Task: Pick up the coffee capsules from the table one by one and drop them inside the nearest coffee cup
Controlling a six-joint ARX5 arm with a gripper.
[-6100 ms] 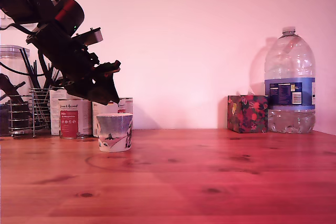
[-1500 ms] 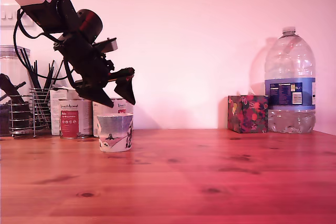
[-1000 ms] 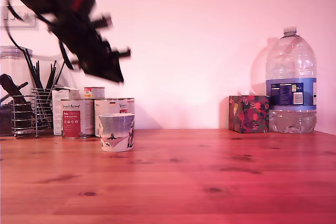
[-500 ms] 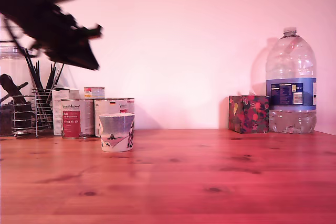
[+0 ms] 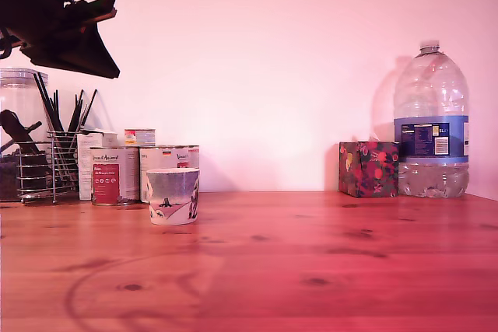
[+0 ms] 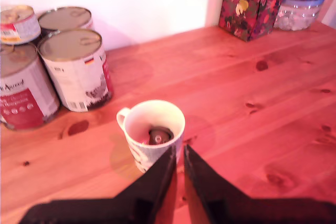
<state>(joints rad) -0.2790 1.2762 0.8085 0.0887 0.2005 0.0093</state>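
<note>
Pine surface (image 6: 273,108) shows no loose capsules; capsules (image 6: 156,136) lie inside coffee cup (image 6: 152,129) below raised end effector (image 6: 178,169), fingers nearly together, empty; task looks finished

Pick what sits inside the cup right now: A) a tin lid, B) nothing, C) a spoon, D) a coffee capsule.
D: in the wrist view a dark capsule lies at the bottom of the coffee cup.
</note>
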